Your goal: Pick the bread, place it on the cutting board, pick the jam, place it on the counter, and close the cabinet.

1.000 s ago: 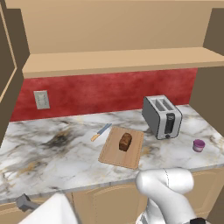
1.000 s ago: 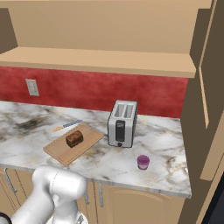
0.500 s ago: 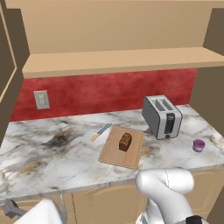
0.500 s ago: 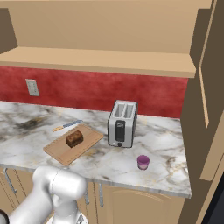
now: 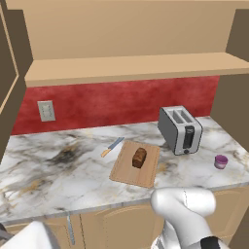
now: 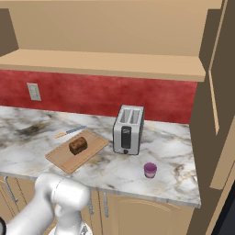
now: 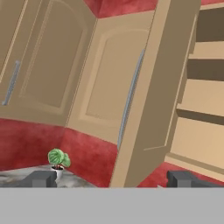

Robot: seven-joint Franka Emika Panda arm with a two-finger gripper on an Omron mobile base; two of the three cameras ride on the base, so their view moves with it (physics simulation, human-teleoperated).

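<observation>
Pincer (image 7: 109, 178): tips spread wide, nothing between them, touching nothing; it faces the open cabinet door.
Jam (image 6: 150, 170): stands on the counter (image 6: 174, 179) near its front edge, right of the toaster (image 6: 128, 130). Looks done.
Bread (image 5: 139, 157): lies on the cutting board (image 5: 127, 172), about mid-board. Done.
Knife (image 5: 112, 146): just beside the board's far left corner.
Cabinet (image 7: 151, 96): door swung out, long silver handle on its face, shelves bare as far as the tilted hand view shows.
Left to do: shut that door, probably the last step.

Kitchen: marble counter (image 5: 58, 170), toaster (image 5: 180, 130), wooden cabinet (image 7: 144, 87).
</observation>
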